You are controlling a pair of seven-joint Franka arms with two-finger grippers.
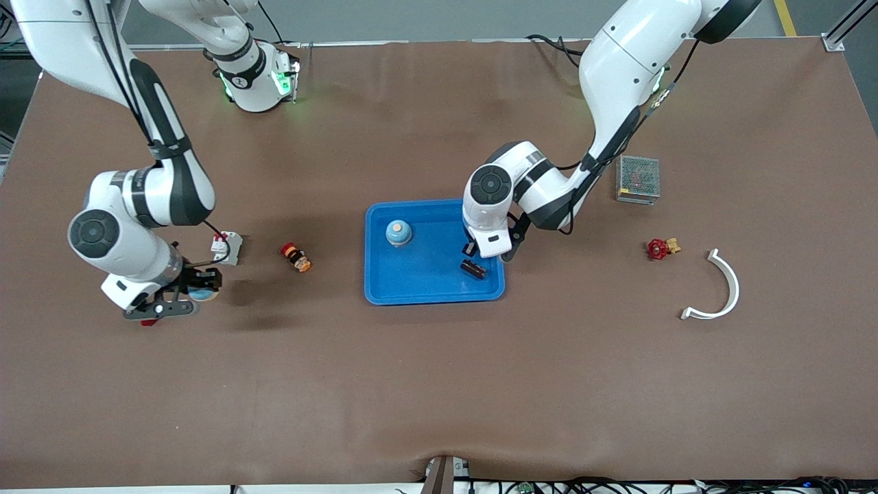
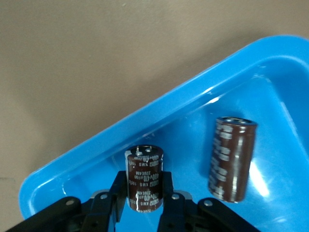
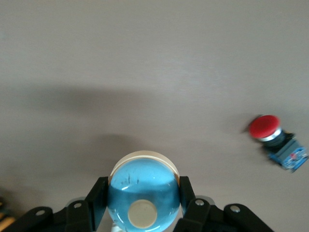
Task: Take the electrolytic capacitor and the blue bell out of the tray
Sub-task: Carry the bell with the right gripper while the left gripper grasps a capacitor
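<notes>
Left wrist view: left gripper (image 2: 144, 193) clamped on upright brown cylindrical capacitor (image 2: 144, 178) over shallow blue plastic tray (image 2: 120, 130). Right gripper (image 3: 143, 199) clamped on round blue bell (image 3: 144, 189) above brown table (image 3: 145, 58).

The left gripper (image 2: 145, 200) has its black fingers (image 2: 117, 193) clamped on either side of a brown capacitor (image 2: 144, 178), held upright with its silver top showing. Just beside the gripper, a second brown capacitor (image 2: 231, 159) lies inside the blue tray (image 2: 96, 154). Past the tray's rim from the gripper stretches the bare brown worktop (image 2: 96, 58).
</notes>
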